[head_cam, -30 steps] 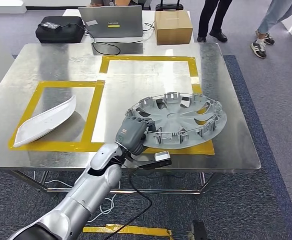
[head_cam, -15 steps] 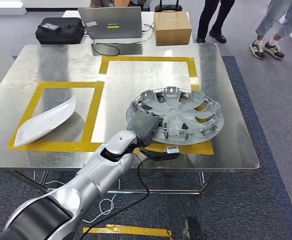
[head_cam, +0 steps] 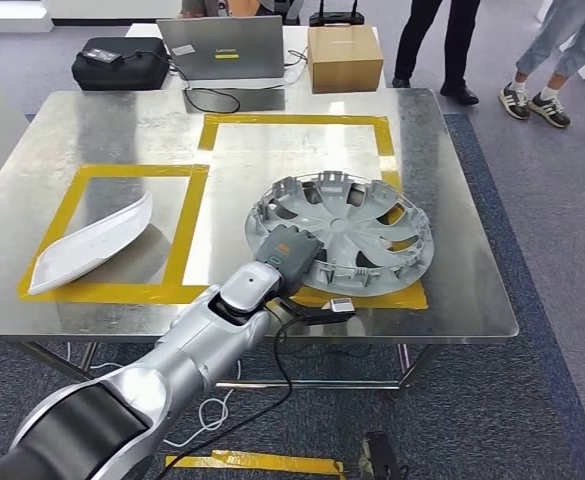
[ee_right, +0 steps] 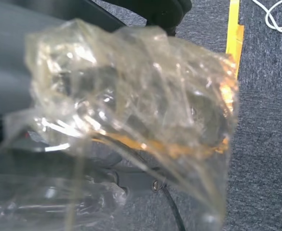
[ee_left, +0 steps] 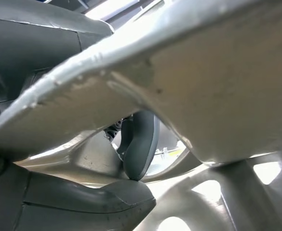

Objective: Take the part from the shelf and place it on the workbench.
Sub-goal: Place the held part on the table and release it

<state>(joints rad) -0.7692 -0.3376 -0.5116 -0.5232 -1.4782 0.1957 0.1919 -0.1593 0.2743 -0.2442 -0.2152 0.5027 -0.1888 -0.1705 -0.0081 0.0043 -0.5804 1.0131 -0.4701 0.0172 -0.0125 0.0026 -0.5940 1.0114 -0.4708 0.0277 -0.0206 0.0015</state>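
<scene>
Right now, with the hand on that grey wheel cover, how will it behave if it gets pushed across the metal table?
The wheel cover will probably slide easily, since the workbench is smooth, shiny metal. It looks thin and spoked with open gaps, so likely light. Held at one rim by the left hand, it may flex or pivot.

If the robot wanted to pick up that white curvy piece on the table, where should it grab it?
Probably by the long raised edge of the white curved part, coming from above. It lies like a shallow boat inside the left yellow tape square, with nothing touching it. The edge is thin enough for fingers to close over; its pointed end looks too narrow to hold steady.
</scene>
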